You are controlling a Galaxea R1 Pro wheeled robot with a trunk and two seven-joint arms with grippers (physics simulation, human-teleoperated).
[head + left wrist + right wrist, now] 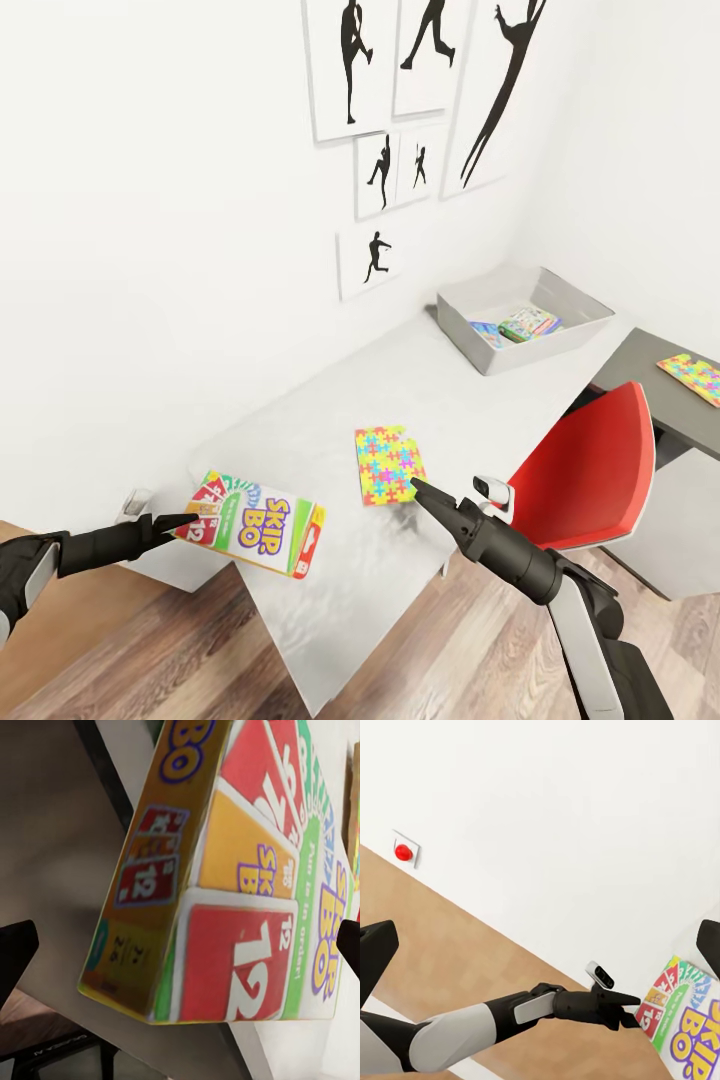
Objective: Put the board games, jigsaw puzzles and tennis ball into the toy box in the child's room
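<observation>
At lower left of the head view, the left gripper point(192, 520) has its fingers open at the corner of a Skip-Bo game box point(255, 523), tilted at the near end of the table point(400, 380). At lower centre, the right gripper point(418, 489) hovers just beside a puzzle point(388, 464) lying flat; its fingers are wide open, holding nothing. At upper right the toy box point(480, 352) holds a board game point(528, 323). A second puzzle point(692, 378) lies on a grey top at right, behind a red chair point(590, 480).
</observation>
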